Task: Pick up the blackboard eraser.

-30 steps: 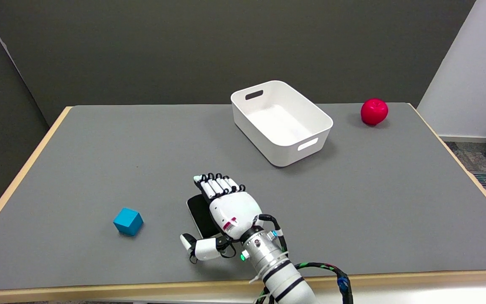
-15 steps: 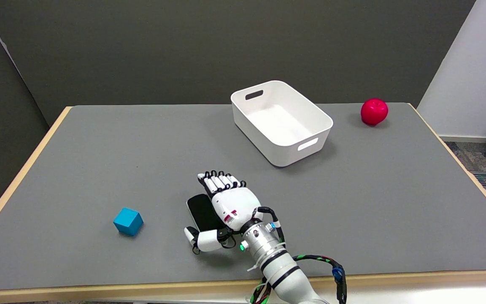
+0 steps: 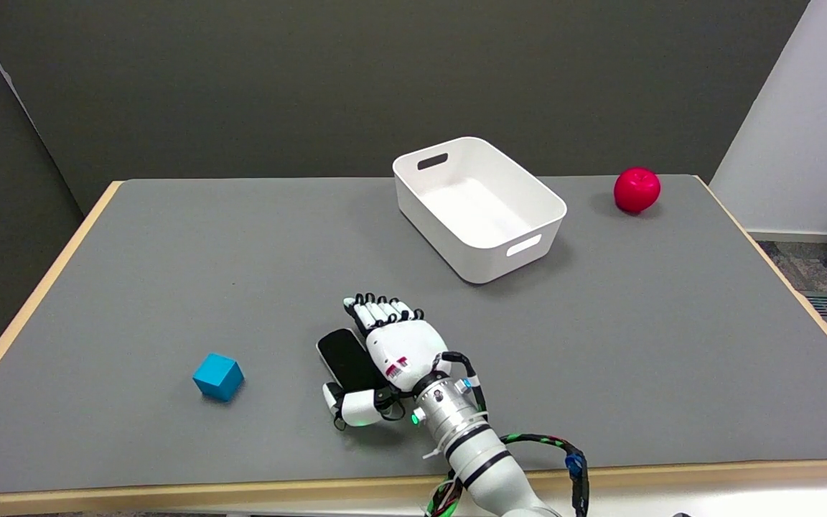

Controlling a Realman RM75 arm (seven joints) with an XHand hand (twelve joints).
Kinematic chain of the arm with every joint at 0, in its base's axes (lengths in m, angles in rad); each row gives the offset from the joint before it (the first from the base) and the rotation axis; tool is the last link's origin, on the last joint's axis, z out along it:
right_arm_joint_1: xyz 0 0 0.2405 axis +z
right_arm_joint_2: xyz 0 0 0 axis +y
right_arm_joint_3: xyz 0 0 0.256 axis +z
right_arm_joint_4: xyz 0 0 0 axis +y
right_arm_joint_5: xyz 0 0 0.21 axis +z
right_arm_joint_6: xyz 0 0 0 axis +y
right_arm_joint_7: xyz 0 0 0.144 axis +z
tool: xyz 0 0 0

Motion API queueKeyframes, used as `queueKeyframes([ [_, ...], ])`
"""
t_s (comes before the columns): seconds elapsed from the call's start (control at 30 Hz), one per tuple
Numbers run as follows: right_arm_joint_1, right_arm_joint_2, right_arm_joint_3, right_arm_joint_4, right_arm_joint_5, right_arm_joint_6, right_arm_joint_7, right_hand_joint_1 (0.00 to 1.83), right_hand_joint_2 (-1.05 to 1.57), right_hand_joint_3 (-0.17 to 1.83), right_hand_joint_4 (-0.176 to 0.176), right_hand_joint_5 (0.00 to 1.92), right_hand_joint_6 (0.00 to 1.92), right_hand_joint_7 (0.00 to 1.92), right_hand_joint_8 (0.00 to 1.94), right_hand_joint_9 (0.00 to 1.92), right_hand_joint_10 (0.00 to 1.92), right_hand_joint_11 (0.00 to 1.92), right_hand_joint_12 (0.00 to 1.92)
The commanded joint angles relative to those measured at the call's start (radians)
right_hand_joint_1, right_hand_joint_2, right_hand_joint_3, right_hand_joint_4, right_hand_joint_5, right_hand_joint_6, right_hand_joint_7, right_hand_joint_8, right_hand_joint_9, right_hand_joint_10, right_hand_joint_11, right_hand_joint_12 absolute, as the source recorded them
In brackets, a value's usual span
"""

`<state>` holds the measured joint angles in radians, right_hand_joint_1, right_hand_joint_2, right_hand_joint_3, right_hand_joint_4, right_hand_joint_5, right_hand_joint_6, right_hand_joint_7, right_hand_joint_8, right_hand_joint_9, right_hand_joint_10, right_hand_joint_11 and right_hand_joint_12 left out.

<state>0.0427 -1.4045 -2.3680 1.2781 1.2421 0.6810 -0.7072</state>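
Note:
The blackboard eraser point(image 3: 342, 357), a flat black slab with a pale rim, lies on the grey table near the front edge. My right hand point(image 3: 392, 352) lies over its right side, back upward. The fingers point(image 3: 382, 311) curl down past the eraser's far end, and the thumb point(image 3: 352, 409) is at its near end. The eraser's right part is hidden under the palm. The hand does not yet grip the eraser, which is still flat on the table.
A blue cube point(image 3: 218, 376) sits to the left of the eraser. A white bin point(image 3: 480, 248) stands at the back centre, with a red apple point(image 3: 637, 190) at the back right. The table's front edge point(image 3: 241, 494) runs just behind the wrist.
The fingers have curled further down and the thumb has swung in from the lower left to the eraser's near end. The wrist has shifted slightly right. The eraser has not moved.

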Motion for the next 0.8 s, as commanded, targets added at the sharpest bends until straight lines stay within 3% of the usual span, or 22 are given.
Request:
queueKeyframes([
  [0.03, 0.004, 0.000, -0.004, -0.017, 0.007, 0.011, 0.000, 0.65, 0.66, 0.85, -0.144, 0.10, 0.35, 0.27, 0.49, 0.24, 1.01, 0.24, 1.52],
  [0.13, 0.006, 0.001, -0.001, -0.017, 0.006, 0.011, 0.000, 0.73, 0.69, 0.88, -0.171, 0.15, 0.41, 0.37, 0.61, 0.33, 1.08, 0.33, 1.61],
  [0.27, 0.008, 0.001, 0.001, -0.017, 0.006, 0.011, 0.000, 0.81, 0.73, 0.89, -0.176, 0.21, 0.49, 0.48, 0.84, 0.50, 1.22, 0.48, 1.71],
  [0.37, 0.008, 0.001, 0.003, -0.019, -0.014, 0.011, 0.000, 0.87, 0.77, 0.87, -0.176, 0.27, 0.62, 0.47, 1.22, 0.62, 1.31, 0.56, 1.75],
  [0.43, 0.010, 0.003, 0.004, -0.022, -0.033, 0.011, 0.000, 0.92, 0.83, 0.81, -0.176, 0.30, 0.71, 0.47, 1.36, 0.65, 1.34, 0.56, 1.80],
  [0.47, 0.011, 0.003, 0.005, -0.022, -0.044, 0.013, 0.000, 1.13, 1.04, 0.59, -0.176, 0.34, 0.82, 0.51, 1.64, 0.68, 1.34, 0.50, 1.88],
  [0.5, 0.011, 0.004, 0.007, -0.022, -0.053, 0.013, 0.000, 1.25, 1.16, 0.46, -0.176, 0.37, 0.88, 0.52, 1.80, 0.70, 1.34, 0.45, 1.92],
  [0.57, 0.014, 0.005, 0.009, -0.021, -0.066, 0.013, 0.000, 1.26, 1.15, 0.48, -0.176, 0.38, 0.95, 0.52, 1.83, 0.71, 1.38, 0.42, 1.92],
  [0.63, 0.016, 0.009, 0.015, -0.014, -0.077, 0.013, 0.000, 1.14, 1.29, 0.22, -0.176, 0.40, 1.40, 0.60, 1.86, 0.77, 1.57, 0.35, 1.92],
  [0.67, 0.018, 0.013, 0.018, -0.009, -0.078, 0.013, 0.000, 1.11, 1.33, 0.15, -0.176, 0.40, 1.52, 0.62, 1.87, 0.79, 1.64, 0.32, 1.92],
  [0.8, 0.029, 0.032, 0.037, 0.020, -0.091, 0.013, 0.000, 1.11, 1.32, 0.17, -0.176, 0.43, 1.49, 0.61, 1.91, 0.80, 1.79, 0.30, 1.92],
])
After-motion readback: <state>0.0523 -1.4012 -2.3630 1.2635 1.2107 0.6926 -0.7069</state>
